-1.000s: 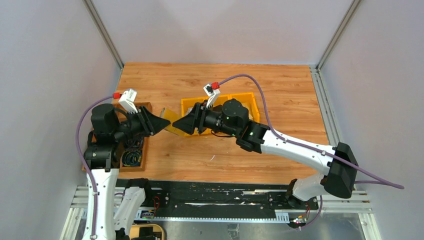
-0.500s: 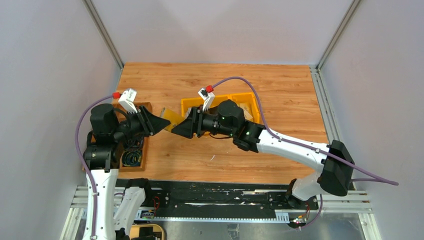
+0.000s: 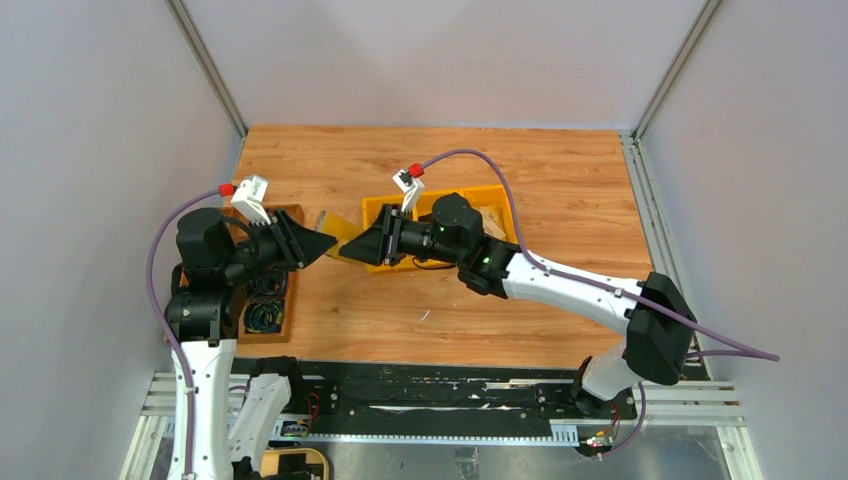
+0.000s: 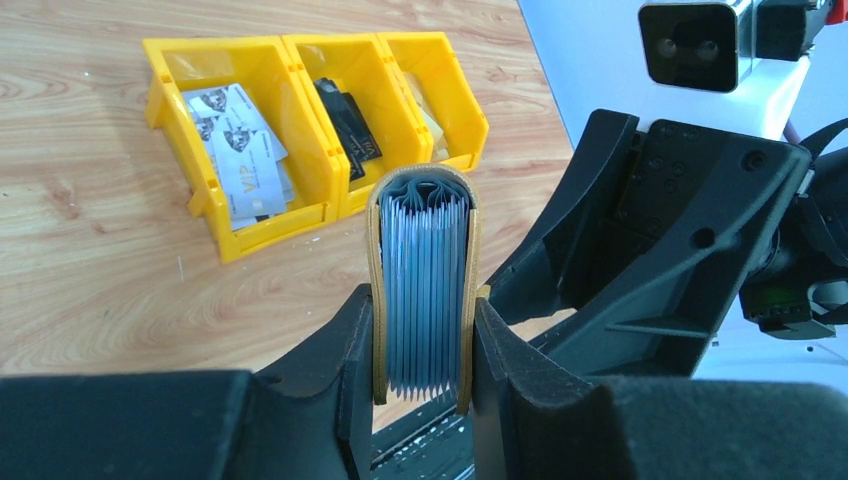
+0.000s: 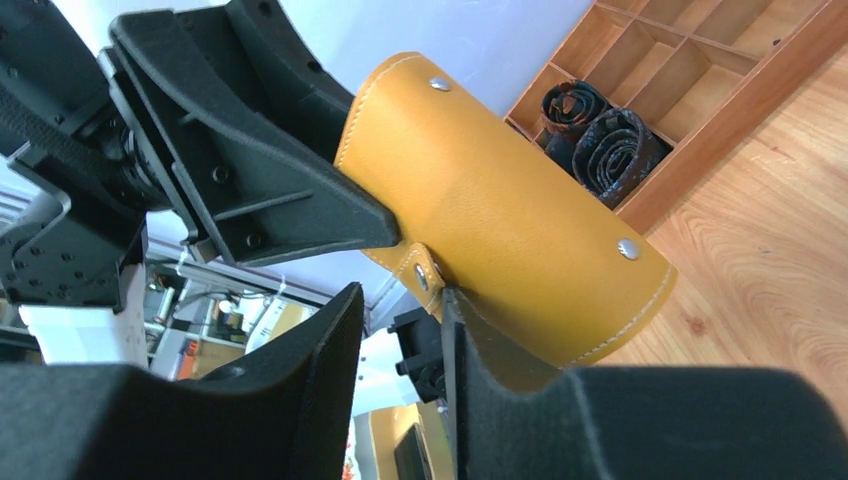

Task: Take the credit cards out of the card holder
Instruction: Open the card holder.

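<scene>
My left gripper point(image 4: 422, 305) clamps the card holder point(image 4: 420, 225); my right gripper point(image 5: 398, 315), narrowly apart, must pinch the snap tab point(image 5: 424, 268) squarely.

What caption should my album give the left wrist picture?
Mustard card holder pinched in the left gripper, three yellow bins behind.

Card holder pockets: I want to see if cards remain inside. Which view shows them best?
Left wrist: it looks edge-on into the card holder, clamped in the left claw, showing its stacked grey pockets. Right wrist shows only the mustard outside with its studs; top external, just a small yellow sliver.
</scene>
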### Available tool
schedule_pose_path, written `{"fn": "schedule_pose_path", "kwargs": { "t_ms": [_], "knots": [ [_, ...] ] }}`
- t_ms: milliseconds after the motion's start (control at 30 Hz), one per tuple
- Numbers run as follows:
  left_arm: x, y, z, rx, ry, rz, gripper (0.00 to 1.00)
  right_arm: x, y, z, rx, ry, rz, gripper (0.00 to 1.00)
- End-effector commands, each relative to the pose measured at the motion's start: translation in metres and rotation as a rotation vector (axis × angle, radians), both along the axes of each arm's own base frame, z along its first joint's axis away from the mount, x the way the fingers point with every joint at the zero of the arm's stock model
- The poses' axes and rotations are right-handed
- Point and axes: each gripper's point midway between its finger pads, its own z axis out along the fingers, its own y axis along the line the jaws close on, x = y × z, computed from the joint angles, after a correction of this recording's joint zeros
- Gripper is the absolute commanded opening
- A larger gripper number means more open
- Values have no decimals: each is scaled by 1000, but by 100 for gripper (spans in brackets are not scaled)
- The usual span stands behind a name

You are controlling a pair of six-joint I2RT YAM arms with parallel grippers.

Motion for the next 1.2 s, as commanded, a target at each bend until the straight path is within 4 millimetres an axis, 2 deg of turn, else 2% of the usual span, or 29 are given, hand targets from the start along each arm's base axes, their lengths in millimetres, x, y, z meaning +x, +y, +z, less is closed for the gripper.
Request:
{"fn": "schedule_pose_path", "kwargs": {
  "t_ms": [0,133,233,467,633,900,933,1033,1067,1167],
  "knots": [
    [-19,-18,16,-72,-18,-117,0,1,11,52,185,-23,34,31],
    [-19,-18,16,-71,-20,-118,0,2,12,57,205,-19,29,10],
    [-19,-18,15,-69,-16,-115,0,3,13,57,205,-22,27,0],
    [-7,-4,7,-24,-5,-7,0,-5,8,57,192,-87,21,0],
    [5,9,-1,-2,30,98,0,-28,9,60,140,-238,25,0],
    [8,7,2,-21,49,90,0,-53,7,49,64,-411,64,0],
    [7,6,4,-23,45,84,0,-55,5,45,37,-441,76,8],
    [5,4,10,-28,36,65,0,-53,-8,34,-64,-532,70,48],
    [4,3,12,-29,32,56,0,-48,-15,29,-114,-555,52,56],
    [0,-2,17,-38,25,18,0,-30,-40,33,-213,-653,-53,69]
  ]
}}
